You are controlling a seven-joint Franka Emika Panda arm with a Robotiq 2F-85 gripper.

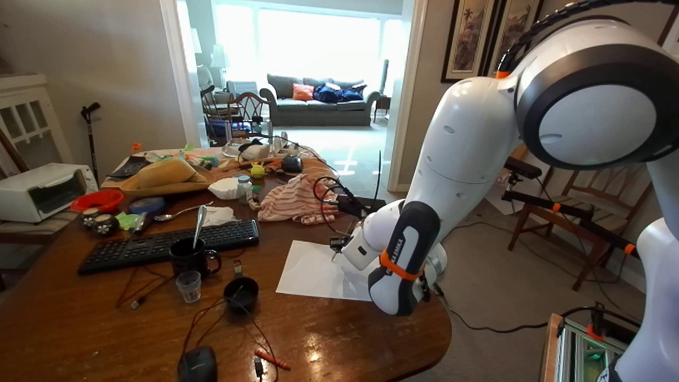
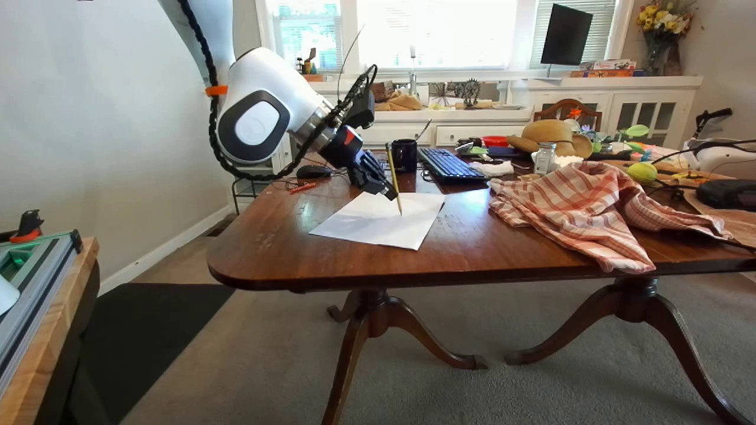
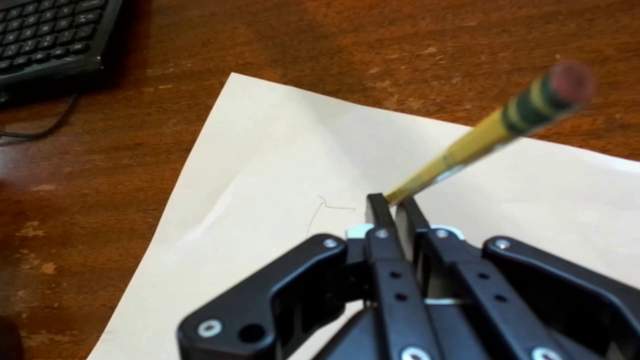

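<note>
Wrist view: my jaws grip the pencil [image 3: 466, 151], long axis slanting, eraser [image 3: 572, 83] above them toward upper right; in an exterior view, the tip [image 2: 401, 212] points down at the paper [image 2: 369, 219] beneath them.

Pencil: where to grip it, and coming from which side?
I'd take the pencil low on its yellow shaft, where the gripper pinches it, coming slantwise from the side rather than from straight above. It is long, slim and near upright, so closing across it should suit, leaving eraser free above and tip clear below, pointing at the paper.
</note>
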